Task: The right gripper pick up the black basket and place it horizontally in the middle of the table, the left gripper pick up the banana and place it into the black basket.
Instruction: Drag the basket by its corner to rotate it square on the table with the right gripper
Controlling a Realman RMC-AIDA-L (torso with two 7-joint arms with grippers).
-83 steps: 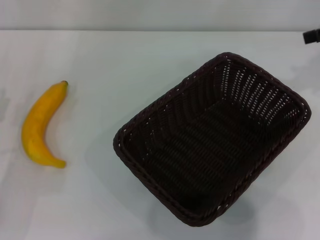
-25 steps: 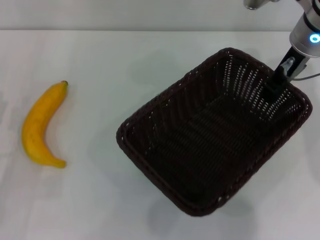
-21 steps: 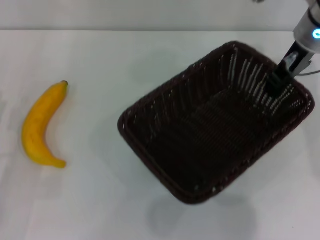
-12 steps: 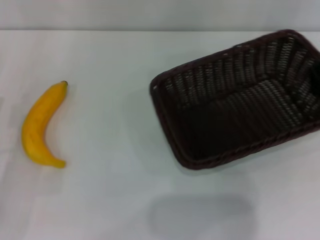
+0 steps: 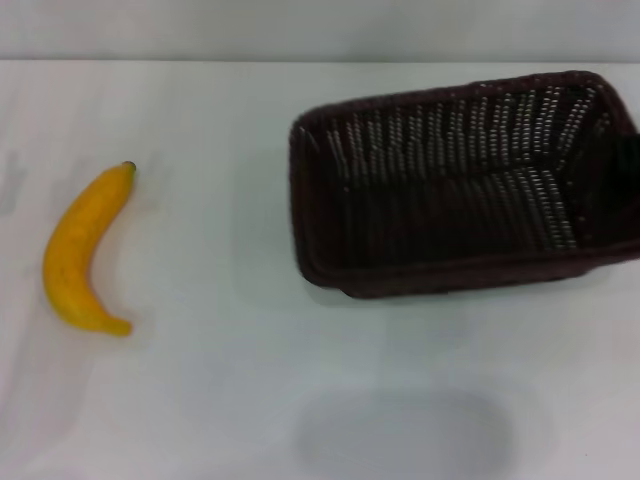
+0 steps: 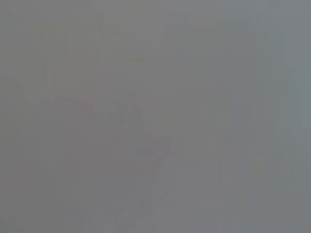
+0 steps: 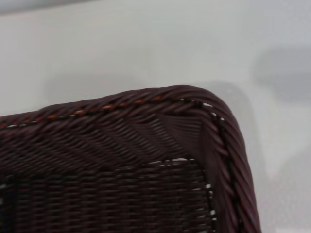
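Wicker black basket point(image 5: 450, 190) at table point(image 5: 250, 400) edge

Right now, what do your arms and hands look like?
Little shows. The right hand is only a black shape at the right end of the black basket; no wrist, cables or markings visible. The left hand is out of view; its wrist camera shows blank grey.

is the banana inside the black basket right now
No, in the head view the banana lies on the bare white table, well apart from the black basket, which holds nothing.
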